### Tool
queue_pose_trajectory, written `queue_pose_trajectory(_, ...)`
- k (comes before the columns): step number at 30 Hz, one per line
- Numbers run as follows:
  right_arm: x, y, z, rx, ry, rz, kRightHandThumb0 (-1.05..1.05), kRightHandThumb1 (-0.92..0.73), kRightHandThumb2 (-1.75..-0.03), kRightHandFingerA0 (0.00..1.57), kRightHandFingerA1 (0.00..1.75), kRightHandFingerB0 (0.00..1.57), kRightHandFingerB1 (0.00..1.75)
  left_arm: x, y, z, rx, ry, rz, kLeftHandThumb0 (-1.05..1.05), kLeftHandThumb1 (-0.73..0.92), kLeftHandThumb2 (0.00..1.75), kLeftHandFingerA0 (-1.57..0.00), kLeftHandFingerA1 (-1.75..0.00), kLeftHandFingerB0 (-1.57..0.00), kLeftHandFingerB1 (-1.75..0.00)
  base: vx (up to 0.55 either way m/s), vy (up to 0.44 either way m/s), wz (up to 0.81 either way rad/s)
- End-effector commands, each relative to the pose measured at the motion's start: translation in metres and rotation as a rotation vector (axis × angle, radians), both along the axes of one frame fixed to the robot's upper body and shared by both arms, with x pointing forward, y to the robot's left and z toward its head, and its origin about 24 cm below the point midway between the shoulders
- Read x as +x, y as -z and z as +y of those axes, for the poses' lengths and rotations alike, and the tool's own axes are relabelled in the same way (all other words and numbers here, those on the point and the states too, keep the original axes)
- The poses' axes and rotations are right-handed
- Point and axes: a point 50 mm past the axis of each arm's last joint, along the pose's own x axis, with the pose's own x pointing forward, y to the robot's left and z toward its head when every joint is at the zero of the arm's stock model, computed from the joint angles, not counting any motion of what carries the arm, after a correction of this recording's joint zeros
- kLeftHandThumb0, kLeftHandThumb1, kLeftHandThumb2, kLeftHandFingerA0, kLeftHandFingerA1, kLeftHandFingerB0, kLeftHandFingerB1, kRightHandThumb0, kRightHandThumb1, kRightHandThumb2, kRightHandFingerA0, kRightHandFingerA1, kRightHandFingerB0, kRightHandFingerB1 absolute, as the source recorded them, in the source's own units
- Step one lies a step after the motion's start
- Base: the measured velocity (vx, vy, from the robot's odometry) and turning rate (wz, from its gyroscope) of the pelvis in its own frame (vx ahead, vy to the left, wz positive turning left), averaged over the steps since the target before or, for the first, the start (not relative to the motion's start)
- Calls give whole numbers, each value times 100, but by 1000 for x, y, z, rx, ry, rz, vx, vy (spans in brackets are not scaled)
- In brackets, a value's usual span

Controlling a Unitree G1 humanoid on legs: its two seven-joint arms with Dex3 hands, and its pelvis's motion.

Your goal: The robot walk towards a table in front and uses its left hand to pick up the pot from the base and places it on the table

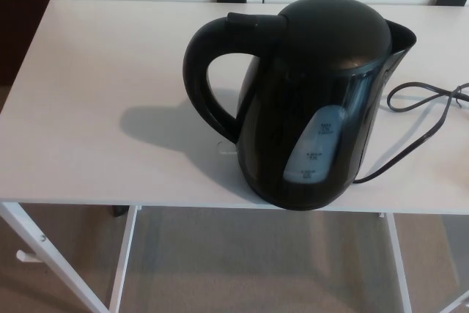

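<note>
Head view: the pot, a glossy black kettle, stands upright on the white table, right at its near edge; the base is hidden under the pot. Neither hand shows, so I cannot tell how their fingers are set. The shell looks stiff and smooth, likely slippery; weight depends on the fill, and the gauge window on the pot's front is too blurred to read. The looped handle on the pot's left is the sensible hold, facing the left arm's side. Left of the pot the tabletop lies bare, good room for setting down; right of the pot a cord trails, which a lift could drag.
</note>
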Motion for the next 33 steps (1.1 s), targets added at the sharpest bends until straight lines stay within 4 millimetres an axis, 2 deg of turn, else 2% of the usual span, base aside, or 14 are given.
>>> queue_pose_trajectory(1, -2, 0, -1, -7, 14, 1, -24, -53, -55, 50, 46, 38, 38, 7, -9, 14, -11, -81, -78, -10, 34, 84, -29, -58, -11, -49, 0, 0, 0)
queue_pose_trajectory(5, -1, -1, -2, 10, 35, -13, -22, -53, -55, 48, 46, 37, 39, 9, -22, 29, -17, -139, -183, -8, 36, 84, -25, -57, -10, -48, 0, 0, 0)
queue_pose_trajectory(7, 0, -3, 0, 4, 11, -31, -20, -54, -55, 47, 46, 35, 39, 8, -31, 41, -46, -184, -245, -8, 52, 55, -29, -40, -21, -29, 0, 0, 0)
queue_pose_trajectory(13, 2, -4, -5, 25, 62, -18, -23, -53, -55, 47, 42, 36, 37, -9, -112, 118, 130, -353, -497, -10, 56, 56, -22, -38, -22, -29, 0, 0, 0)
queue_pose_trajectory(14, 2, -5, -6, 22, 64, -21, -21, -53, -55, 48, 42, 36, 37, -8, -123, 126, 152, -362, -531, -9, 38, 85, -11, -51, -10, -47, 0, 0, 0)
queue_pose_trajectory(16, 3, -8, -6, 19, 58, -31, -22, -53, -55, 48, 43, 37, 37, 3, -157, 149, 222, -374, -644, -7, 39, 85, -6, -48, -10, -47, 0, 0, 0)
queue_pose_trajectory(19, 5, -8, -6, 19, 58, -32, -22, -53, -55, 48, 43, 37, 37, 14, -183, 159, 268, -361, -742, -11, 55, 56, -19, -32, -22, -28, 0, 0, 0)
queue_pose_trajectory(20, 7, -8, -5, 11, 50, -32, -23, -52, -55, 49, 44, 37, 38, 42, -227, 147, 318, -254, -908, -13, 53, 56, -22, -35, -24, -29, 0, 0, 0)
queue_pose_trajectory(21, 7, -8, -5, 10, 49, -32, -23, -52, -55, 49, 44, 37, 38, 45, -232, 144, 321, -241, -926, -13, 53, 56, -22, -35, -24, -29, 0, 0, 0)
queue_pose_trajectory(22, 7, -9, -4, 10, 44, -36, -23, -52, -55, 49, 45, 37, 38, 57, -249, 134, 307, -197, -998, -8, 39, 85, -11, -49, -12, -48, 0, 0, 0)
queue_pose_trajectory(25, 12, -8, -1, 6, 30, -55, -23, -52, -55, 50, 45, 38, 39, 101, -313, 88, 268, 39, -1229, -15, 56, 57, -18, -34, -23, -29, 0, 0, 0)
queue_pose_trajectory(29, 16, -9, -2, 18, 36, -70, -22, -53, -55, 48, 43, 37, 38, 136, -347, 39, 255, 256, -1331, -37, 54, 59, -5, -47, -18, -31, 0, 0, 0)
queue_pose_trajectory(30, 19, -10, -2, 18, 37, -69, -21, -52, -55, 50, 44, 38, 38, 148, -356, 21, 250, 341, -1346, -37, 40, 97, -4, -56, 0, -50, 0, 0, 0)
queue_pose_trajectory(33, 22, -11, -1, -1, 19, -86, -22, -52, -55, 53, 45, 38, 38, 172, -367, -12, 208, 484, -1352, -43, 21, 88, -2, -57, 0, -53, 0, 0, 0)
